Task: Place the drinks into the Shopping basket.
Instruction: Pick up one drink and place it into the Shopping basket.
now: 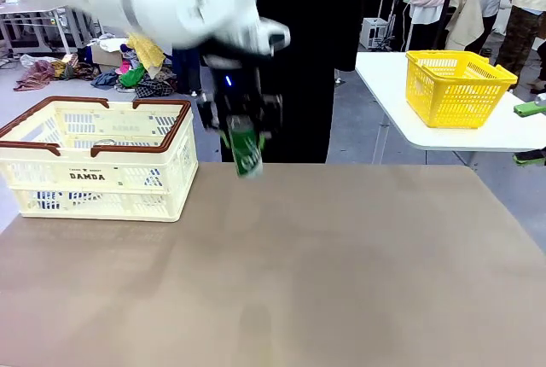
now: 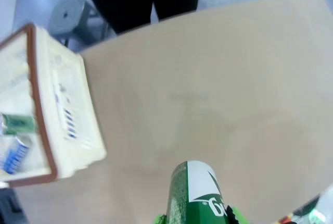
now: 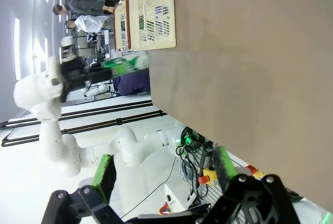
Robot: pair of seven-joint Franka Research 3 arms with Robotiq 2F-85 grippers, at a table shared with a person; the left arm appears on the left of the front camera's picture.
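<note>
Left gripper (image 1: 247, 147) holds green can (image 1: 247, 154) beside Shopping basket (image 1: 95, 159).

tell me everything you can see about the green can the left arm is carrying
The green can is a slim metal drink can, dark green with white lettering and a white patch near its top. It hangs in the air above the brown table, tilted, clamped in the left pincer between green pads; nothing else touches it. In the front view it is to the right of the cream Shopping basket, not yet over it. The left wrist view shows its upper body pointing away over the tabletop.
</note>
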